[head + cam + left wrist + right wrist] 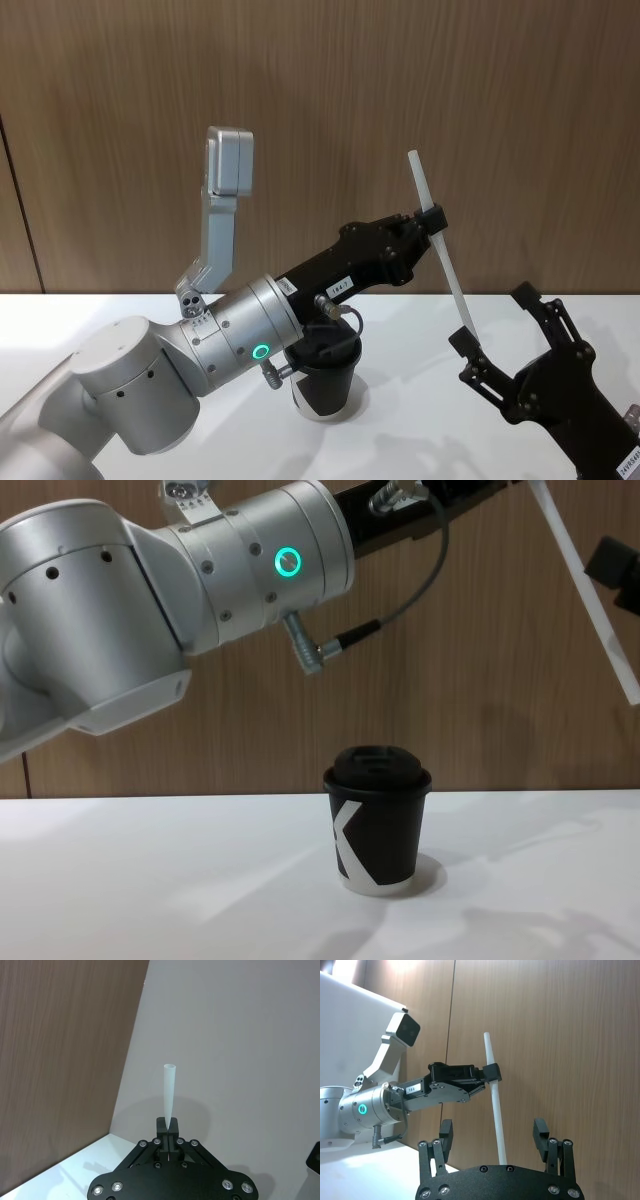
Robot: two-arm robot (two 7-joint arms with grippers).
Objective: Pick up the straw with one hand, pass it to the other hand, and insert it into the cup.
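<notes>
Slanting up in front of the wood-panel wall (500, 100), your silver-grey left arm (200, 350), green ring (261, 351) glowing, holds the left gripper (432, 218) high above the white table (150, 880), its fingers pinched together on the upper part of the straw (448, 270). Your right gripper (490, 318) sits lower on the right with its fingers spread wide, and the straw's lower end hangs in the gap between them, clear of both in the right wrist view. Under the left arm's wrist the black cup (378, 825) with its white K stands upright on the table, domed lid (378, 766) on, below the white straw, which is straight and tilted, its top leaning left.
</notes>
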